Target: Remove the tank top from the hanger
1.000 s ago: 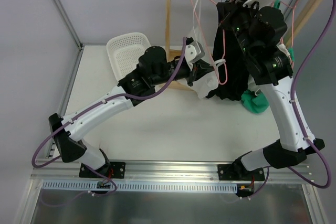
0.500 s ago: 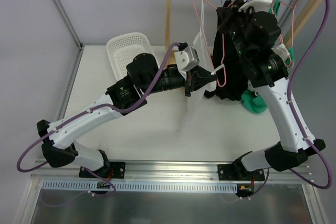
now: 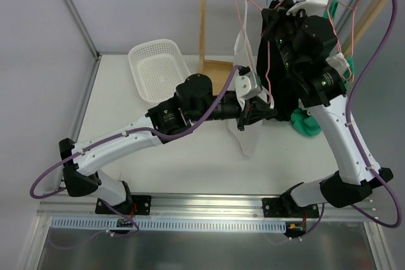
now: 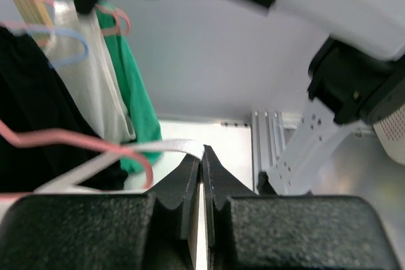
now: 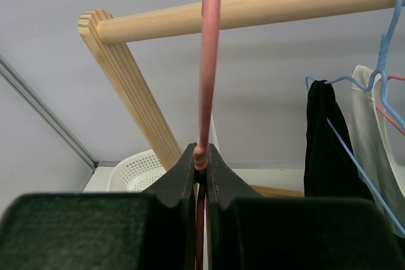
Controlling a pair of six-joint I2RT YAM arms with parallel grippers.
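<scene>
The white tank top (image 3: 249, 138) hangs from a pink wire hanger (image 3: 268, 61) in front of the wooden rack, its lower part drooping toward the table. My left gripper (image 3: 259, 107) is shut on one of its white straps (image 4: 158, 148), the jaws (image 4: 202, 153) pinched together on the strap's end, and the pink hanger (image 4: 76, 138) runs just left of them. Higher up, my right gripper (image 3: 272, 17) is shut on the hanger's neck (image 5: 209, 61), which rises straight out of the jaws (image 5: 201, 156) toward the wooden rod (image 5: 253, 6).
A black garment (image 3: 281, 93) and a green one (image 3: 307, 124) hang right of the tank top. Blue hanger (image 5: 386, 30) and a cream garment (image 5: 367, 131) share the rod. A white perforated basket (image 3: 158, 67) sits at the table's back left, beside the rack's upright (image 3: 204, 23).
My left gripper has moved toward the front of the table and to the right with the strap, drawing the tank top out along the hanger. The right gripper has stayed on the hanger's neck.
</scene>
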